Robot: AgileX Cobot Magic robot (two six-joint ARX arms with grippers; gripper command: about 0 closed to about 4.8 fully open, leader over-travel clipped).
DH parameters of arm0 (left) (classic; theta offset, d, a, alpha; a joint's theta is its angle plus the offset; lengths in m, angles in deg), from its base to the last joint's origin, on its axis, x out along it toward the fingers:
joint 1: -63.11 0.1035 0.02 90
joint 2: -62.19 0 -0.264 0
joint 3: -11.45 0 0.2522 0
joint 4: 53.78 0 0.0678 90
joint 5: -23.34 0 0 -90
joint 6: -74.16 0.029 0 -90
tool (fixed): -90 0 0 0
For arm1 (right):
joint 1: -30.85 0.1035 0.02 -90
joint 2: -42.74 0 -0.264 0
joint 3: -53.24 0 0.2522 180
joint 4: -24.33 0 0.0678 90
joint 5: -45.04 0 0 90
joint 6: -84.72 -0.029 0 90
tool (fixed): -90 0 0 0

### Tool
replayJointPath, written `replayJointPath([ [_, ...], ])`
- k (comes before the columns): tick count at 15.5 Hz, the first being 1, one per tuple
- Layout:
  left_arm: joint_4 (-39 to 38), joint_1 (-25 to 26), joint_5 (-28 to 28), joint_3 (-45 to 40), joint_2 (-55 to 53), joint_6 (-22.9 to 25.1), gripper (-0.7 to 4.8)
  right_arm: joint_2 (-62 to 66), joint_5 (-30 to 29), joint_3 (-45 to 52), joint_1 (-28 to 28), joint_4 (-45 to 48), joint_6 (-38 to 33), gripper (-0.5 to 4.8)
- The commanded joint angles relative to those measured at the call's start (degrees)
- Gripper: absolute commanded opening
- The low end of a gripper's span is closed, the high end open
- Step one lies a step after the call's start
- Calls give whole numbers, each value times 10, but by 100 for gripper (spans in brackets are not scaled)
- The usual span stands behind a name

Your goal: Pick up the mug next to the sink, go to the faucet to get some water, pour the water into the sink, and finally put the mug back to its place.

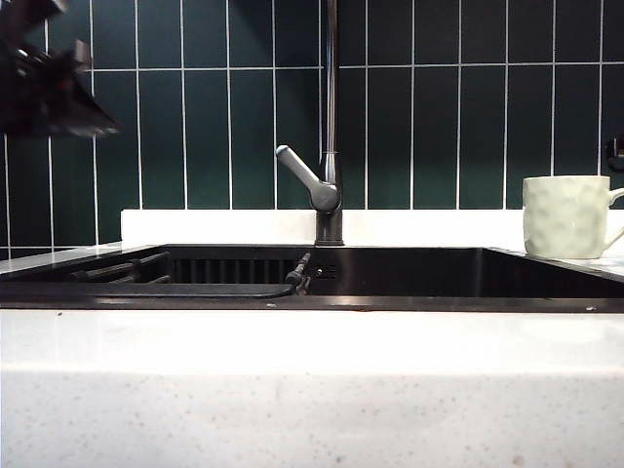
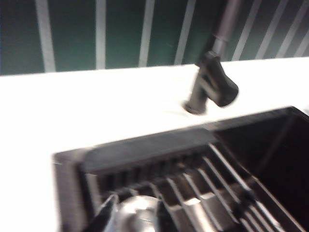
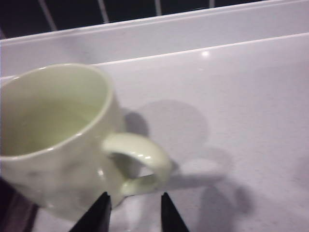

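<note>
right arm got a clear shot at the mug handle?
Probably yes: the right end effector is open just short of the mug handle, with only bare counter around.

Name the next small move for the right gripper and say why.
Probably ease the right gripper forward until its open fingers straddle the mug handle, then close. The mug stands upright on the counter, handle just ahead of the fingertips, not yet held.

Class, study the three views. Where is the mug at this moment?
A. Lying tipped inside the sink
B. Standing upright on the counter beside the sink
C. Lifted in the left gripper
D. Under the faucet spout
B: the mug stands upright on the white counter right of the sink, with the open right gripper near its handle.
</note>
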Motion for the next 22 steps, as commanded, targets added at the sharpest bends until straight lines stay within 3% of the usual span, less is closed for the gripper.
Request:
replayJointPath([
  [1,38,-15,2,5,-37,-2,160,12,-14,-2,2,37,2,149],
  [6,116,-18,5,37,-114,-2,160,34,-14,-3,0,72,21,149],
  [12,110,-25,16,99,-156,-2,160,83,-13,-38,0,78,30,149],
  [22,99,-30,16,103,-156,-2,160,85,27,-39,0,80,78,149],
])
